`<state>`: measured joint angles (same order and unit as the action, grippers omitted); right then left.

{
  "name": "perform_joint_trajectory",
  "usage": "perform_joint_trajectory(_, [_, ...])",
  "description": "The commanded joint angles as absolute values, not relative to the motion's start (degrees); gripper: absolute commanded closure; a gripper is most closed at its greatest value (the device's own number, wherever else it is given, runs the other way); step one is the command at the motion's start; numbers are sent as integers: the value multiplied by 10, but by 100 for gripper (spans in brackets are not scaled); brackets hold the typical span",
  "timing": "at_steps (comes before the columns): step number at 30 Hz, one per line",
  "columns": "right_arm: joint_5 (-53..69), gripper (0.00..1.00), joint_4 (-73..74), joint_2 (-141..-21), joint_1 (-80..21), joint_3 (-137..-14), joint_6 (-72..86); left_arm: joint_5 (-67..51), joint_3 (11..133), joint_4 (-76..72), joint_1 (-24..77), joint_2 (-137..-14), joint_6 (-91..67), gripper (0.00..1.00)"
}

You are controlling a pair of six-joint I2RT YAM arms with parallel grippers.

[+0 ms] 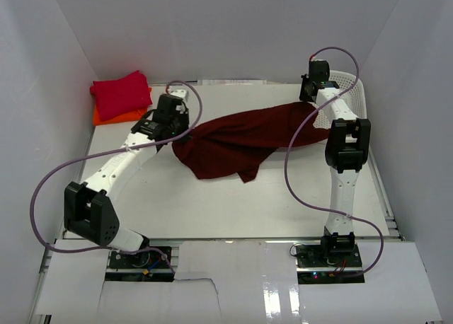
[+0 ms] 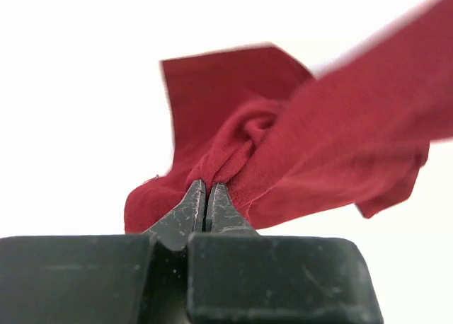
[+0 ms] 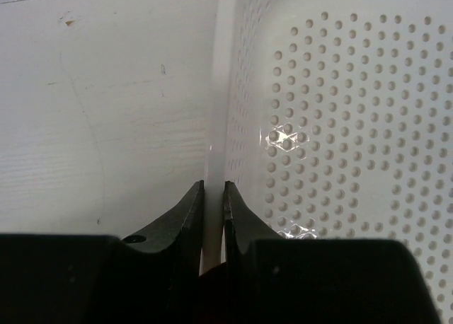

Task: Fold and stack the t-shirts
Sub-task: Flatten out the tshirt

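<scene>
A dark maroon t-shirt (image 1: pixel 237 143) is stretched across the middle of the table between my two grippers, sagging in loose folds. My left gripper (image 1: pixel 175 139) holds its left end. In the left wrist view the left gripper (image 2: pixel 207 186) is shut on a bunched fold of the maroon t-shirt (image 2: pixel 318 147). My right gripper (image 1: pixel 309 99) holds the rim of the basket. The right wrist view shows the right gripper (image 3: pixel 214 186) nearly shut, with the basket's white rim (image 3: pixel 214 278) pinched between the fingers. A folded crimson t-shirt (image 1: pixel 120 92) lies on an orange t-shirt (image 1: pixel 113 117) at the back left.
A white mesh basket (image 1: pixel 348 90) stands at the back right, just behind the right gripper; its rim and perforated wall (image 3: pixel 340 112) fill the right wrist view. White walls enclose the table (image 1: pixel 212 204) on three sides. Purple cables loop off both arms.
</scene>
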<state>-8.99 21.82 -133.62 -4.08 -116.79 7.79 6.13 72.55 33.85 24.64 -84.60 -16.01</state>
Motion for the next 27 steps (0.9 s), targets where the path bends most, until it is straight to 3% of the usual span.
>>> perform_joint_trajectory(1, [-105,91,229,-1314,-32,-1152,54,133,728,379,192,-791,-181,100])
perform_joint_trajectory(7, [-87,90,229,-1316,-28,-1158,45,222,783,414,163,-768,-167,100])
perform_joint_trajectory(16, [-112,88,236,-1311,-26,-1158,5,123,771,396,162,-781,-174,100])
perform_joint_trajectory(27, [-129,83,247,-1314,-10,-1191,-27,96,788,396,162,-795,-159,100])
